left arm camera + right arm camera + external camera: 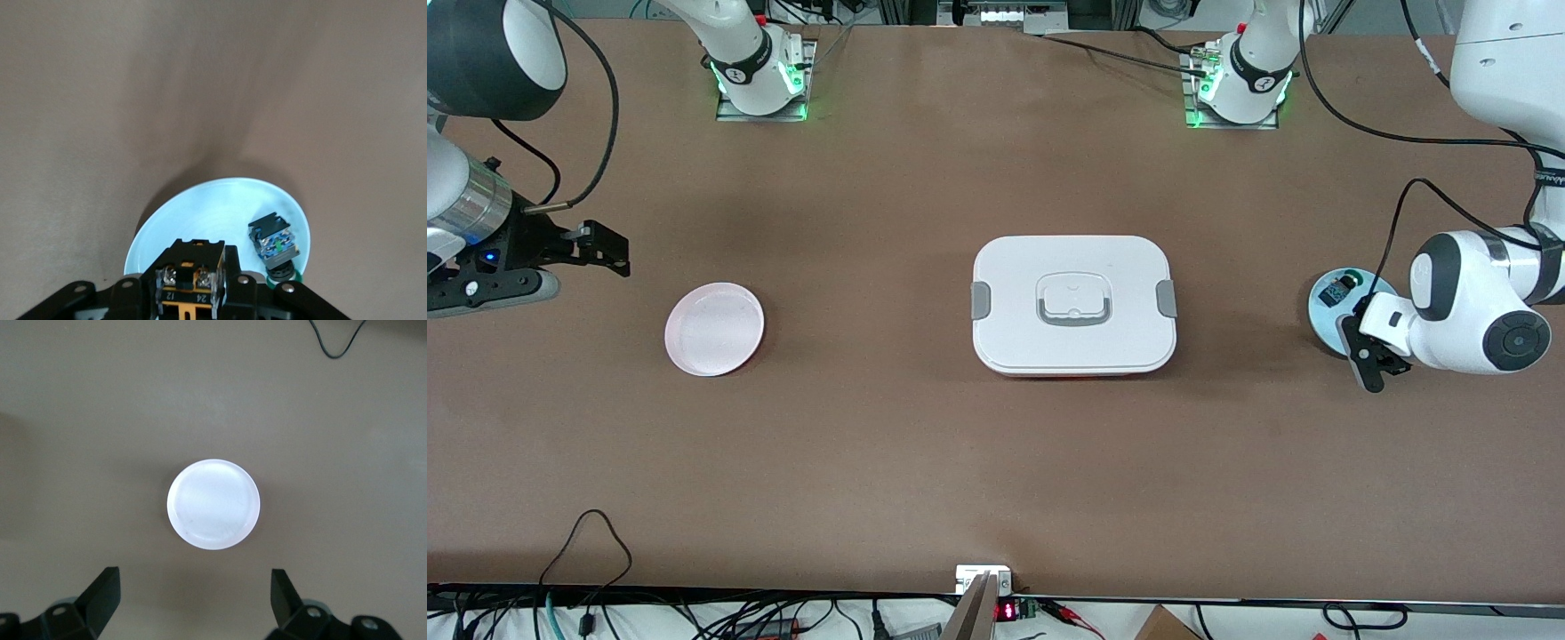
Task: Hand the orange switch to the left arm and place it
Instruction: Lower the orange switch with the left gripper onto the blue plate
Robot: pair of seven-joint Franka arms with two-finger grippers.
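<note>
The orange switch (189, 270), black with orange sides and two screw terminals, sits clamped between the fingers of my left gripper (1371, 363). That gripper hangs just above the pale blue plate (207, 213) at the left arm's end of the table. In the front view the hand hides the switch. My right gripper (607, 251) is open and holds nothing, up in the air at the right arm's end, looking down on a pink plate (213, 503). The white box (1074, 304) with grey clips lies mid-table between the two plates.
A small blue-and-black component with a green cap (273, 244) lies on the blue plate (1323, 311) beside the held switch. The pink plate (714, 329) has nothing on it. Cables run along the table edge nearest the front camera.
</note>
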